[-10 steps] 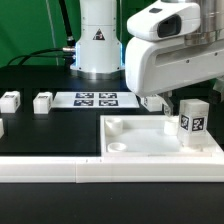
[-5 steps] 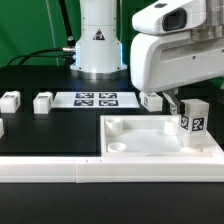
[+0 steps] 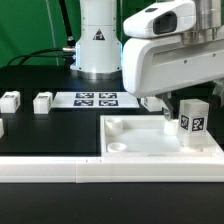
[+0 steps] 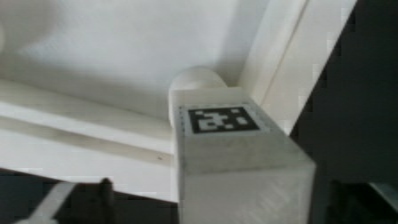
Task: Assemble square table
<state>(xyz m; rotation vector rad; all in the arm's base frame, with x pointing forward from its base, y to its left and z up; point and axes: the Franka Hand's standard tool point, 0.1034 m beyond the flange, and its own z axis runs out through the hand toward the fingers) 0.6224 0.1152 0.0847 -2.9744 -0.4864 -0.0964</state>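
Square table (image 3: 150, 141): white rimmed slab flat on the black work surface (image 3: 50, 135), lower right of the exterior view, front edge right up against the long white border wall (image 3: 90, 170), right side cut off by the frame. One leg (image 3: 193, 118) upright on the slab's near side toward the exterior view's right, black-and-white tag (image 3: 197, 125) facing the camera. Same leg (image 4: 231, 165) filling the wrist view, standing where two rims meet; tag (image 4: 222, 120) just a square pattern, no readable text. Round socket (image 3: 116, 126) showing at the slab's far corner on the exterior view's left. On either side of the upright leg, the gripper's fingers. Fingers mostly hidden behind the arm's white housing and the leg, but spread, not clamped; can't tell whether touching the leg at all. Two loose legs (image 3: 10, 100) (image 3: 42, 101) well apart from the slab at the exterior view's left, tags too small to make out; a third (image 3: 2, 127) cut by the left edge. Between those and the arm, the marker board (image 3: 95, 99) with four tags. Black warning triangle (image 3: 98, 37) on the robot base (image 3: 98, 58), symbol inside not legible.
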